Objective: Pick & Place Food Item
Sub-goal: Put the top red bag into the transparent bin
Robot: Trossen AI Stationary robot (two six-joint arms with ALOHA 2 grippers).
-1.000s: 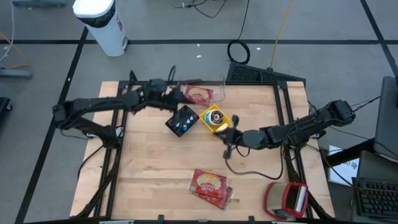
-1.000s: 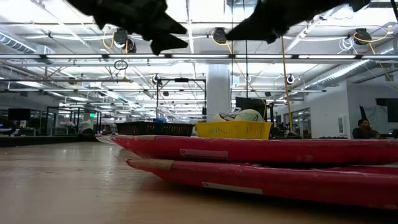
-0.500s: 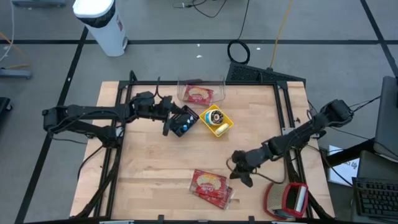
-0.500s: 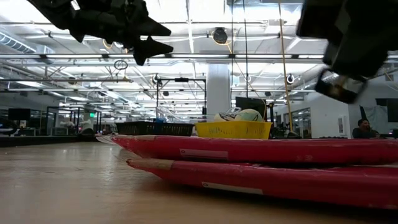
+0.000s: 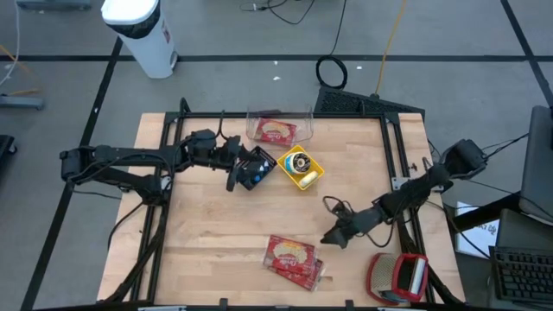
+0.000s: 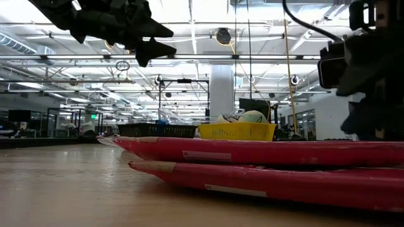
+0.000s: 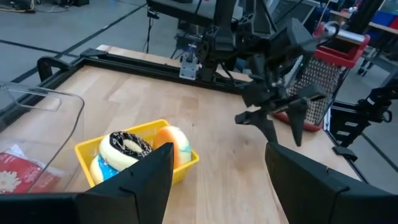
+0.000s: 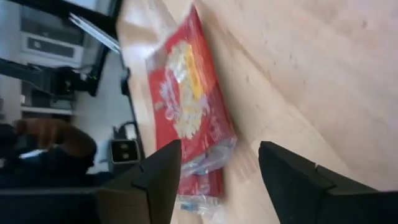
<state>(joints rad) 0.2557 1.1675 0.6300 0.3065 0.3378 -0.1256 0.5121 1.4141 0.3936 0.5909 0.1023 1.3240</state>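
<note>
Red snack packets (image 5: 292, 259), two stacked one on the other, lie near the middle of the table's front edge, and from table height they fill the lower half of the low view (image 6: 265, 165). The right end effector (image 5: 333, 239) hangs low just beside them, toward the table's right edge, not touching; its two fingers stand apart in the right wrist view with the top packet (image 8: 186, 106) seen between them, and they hold nothing. A loose black cable loops off this arm over the bare wood behind it.

The left end effector (image 5: 233, 164) sits toward the back of the table, left of its middle, fingers spread and empty, well above a black basket with small blue and white things in it. Just beside that basket, toward the right edge, stands a yellow basket (image 5: 300, 166) with a chocolate ring doughnut (image 7: 129, 144) and an orange ball-shaped piece (image 7: 174, 142) in it. At the back edge a clear plastic box (image 5: 278, 128) holds another red packet (image 5: 276, 132).

On the front right corner of the table rests a red hand basket (image 5: 398, 276). A white cylindrical bin (image 5: 141, 33) stands on the floor beyond the back left corner, and a coiled black cable (image 5: 331, 71) lies on the floor behind the back edge.
</note>
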